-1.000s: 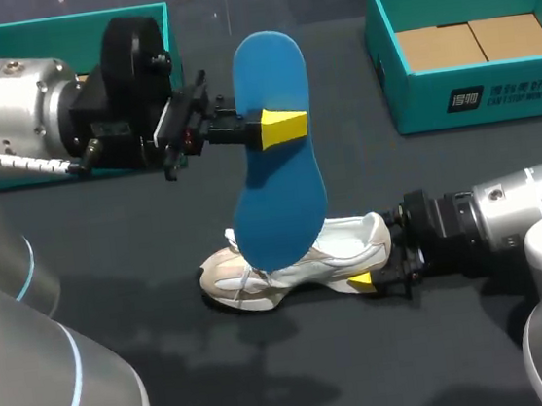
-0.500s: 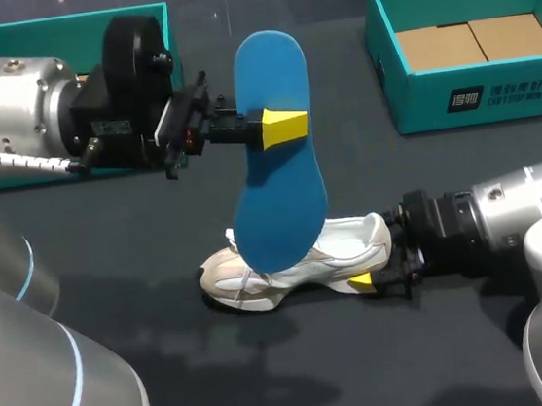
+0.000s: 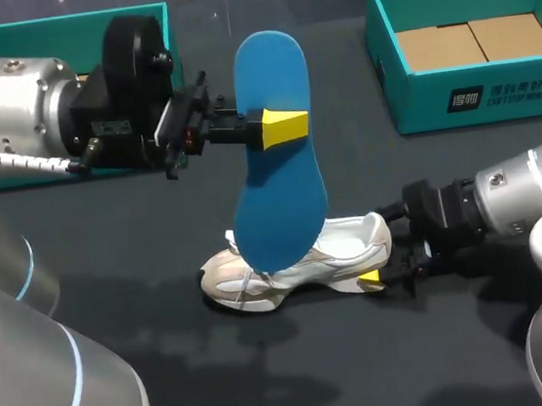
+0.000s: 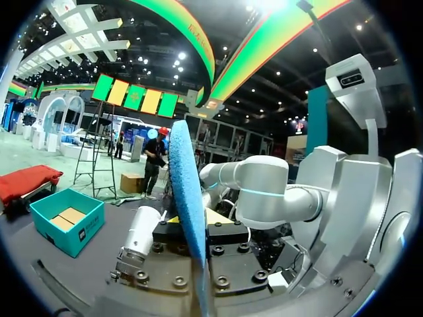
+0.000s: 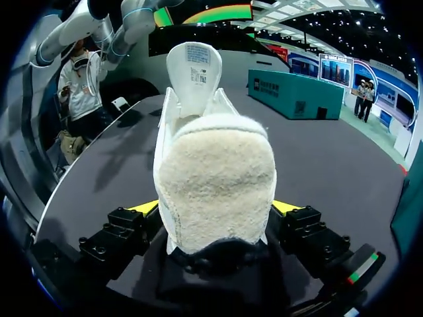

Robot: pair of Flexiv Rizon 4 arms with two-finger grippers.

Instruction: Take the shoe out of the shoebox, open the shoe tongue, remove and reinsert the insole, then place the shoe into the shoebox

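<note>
My left gripper point(image 3: 277, 127) is shut on a blue insole point(image 3: 276, 163) and holds it upright in the air above the shoe. In the left wrist view the insole point(image 4: 185, 198) shows edge-on, straight ahead of the fingers. The white shoe point(image 3: 297, 259) stands on the dark table, toe to the left and tongue pulled up. My right gripper point(image 3: 380, 254) is at its heel. In the right wrist view the fleece-lined heel point(image 5: 215, 178) fills the space between the fingers of my right gripper point(image 5: 217, 208), which stands open, a yellow tip showing on each side.
A teal shoebox point(image 3: 465, 102) with cardboard inside stands at the back right. It also appears as the teal box point(image 5: 294, 92) in the left wrist view. A second teal box point(image 3: 36, 34) sits at the back left behind my left arm.
My right gripper's fingers have spread wider at the heel and that arm has drawn back a little to the right. The left arm and insole have not moved.
</note>
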